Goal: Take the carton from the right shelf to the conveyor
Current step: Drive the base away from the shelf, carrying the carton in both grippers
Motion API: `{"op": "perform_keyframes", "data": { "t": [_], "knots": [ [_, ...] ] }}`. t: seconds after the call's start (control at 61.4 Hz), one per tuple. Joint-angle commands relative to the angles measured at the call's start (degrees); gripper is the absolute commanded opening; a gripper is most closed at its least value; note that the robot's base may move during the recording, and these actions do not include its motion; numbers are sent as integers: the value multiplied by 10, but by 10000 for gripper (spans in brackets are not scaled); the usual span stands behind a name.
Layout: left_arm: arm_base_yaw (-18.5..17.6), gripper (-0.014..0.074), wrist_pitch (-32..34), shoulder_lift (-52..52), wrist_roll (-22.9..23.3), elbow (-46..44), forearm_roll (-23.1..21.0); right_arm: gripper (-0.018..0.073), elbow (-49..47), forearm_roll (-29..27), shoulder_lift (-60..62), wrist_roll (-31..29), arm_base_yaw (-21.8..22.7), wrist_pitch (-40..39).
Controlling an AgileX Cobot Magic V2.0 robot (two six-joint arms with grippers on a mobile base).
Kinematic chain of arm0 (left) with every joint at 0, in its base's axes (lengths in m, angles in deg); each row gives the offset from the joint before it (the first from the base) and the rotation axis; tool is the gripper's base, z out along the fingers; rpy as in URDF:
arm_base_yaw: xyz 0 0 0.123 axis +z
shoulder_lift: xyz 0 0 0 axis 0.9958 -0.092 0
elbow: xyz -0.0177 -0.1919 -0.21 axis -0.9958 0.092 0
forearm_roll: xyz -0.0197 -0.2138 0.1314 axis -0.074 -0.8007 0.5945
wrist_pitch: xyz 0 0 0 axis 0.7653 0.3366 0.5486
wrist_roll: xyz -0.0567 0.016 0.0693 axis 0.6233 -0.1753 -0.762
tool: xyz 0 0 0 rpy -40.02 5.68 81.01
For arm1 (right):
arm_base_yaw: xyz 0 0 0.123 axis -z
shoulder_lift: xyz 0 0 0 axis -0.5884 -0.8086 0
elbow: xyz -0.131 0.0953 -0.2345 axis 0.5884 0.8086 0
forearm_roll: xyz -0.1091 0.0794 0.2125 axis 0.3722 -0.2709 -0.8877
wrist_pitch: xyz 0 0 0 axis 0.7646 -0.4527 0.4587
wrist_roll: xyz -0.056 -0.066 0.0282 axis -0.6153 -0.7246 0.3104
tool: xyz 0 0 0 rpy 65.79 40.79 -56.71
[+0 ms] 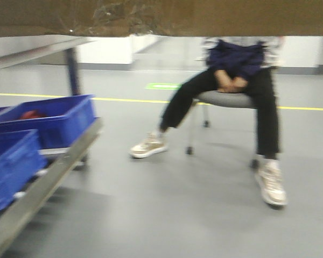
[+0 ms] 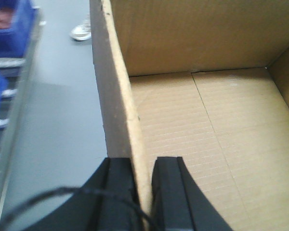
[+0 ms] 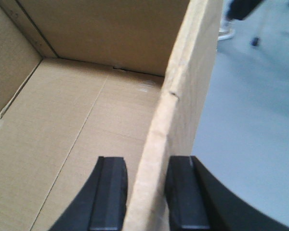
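Note:
The brown carton hangs across the top of the front view, crinkled clear tape on its lower edge and floor beneath it. My left gripper is shut on the carton's left wall, one black finger outside and one inside. My right gripper is shut on the carton's right wall in the same way. The carton is open-topped and empty inside. A shelf rack with a shiny steel front rail runs along the left. The conveyor is out of view.
Two blue plastic bins sit on the rack at the left. A person sits on a chair ahead at centre-right, feet out on the grey floor. A yellow floor line crosses behind.

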Motion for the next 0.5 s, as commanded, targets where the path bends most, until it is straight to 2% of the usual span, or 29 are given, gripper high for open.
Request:
{"op": "perform_keyframes", "data": {
  "t": [0.0, 0.488],
  "knots": [
    [-1, -17, 13, 3, -7, -4, 15, -60, -4, -4, 8, -14, 1, -23],
    [-1, -17, 13, 3, -7, -4, 16, -60, -4, -4, 8, -14, 1, -23]
  ]
}}
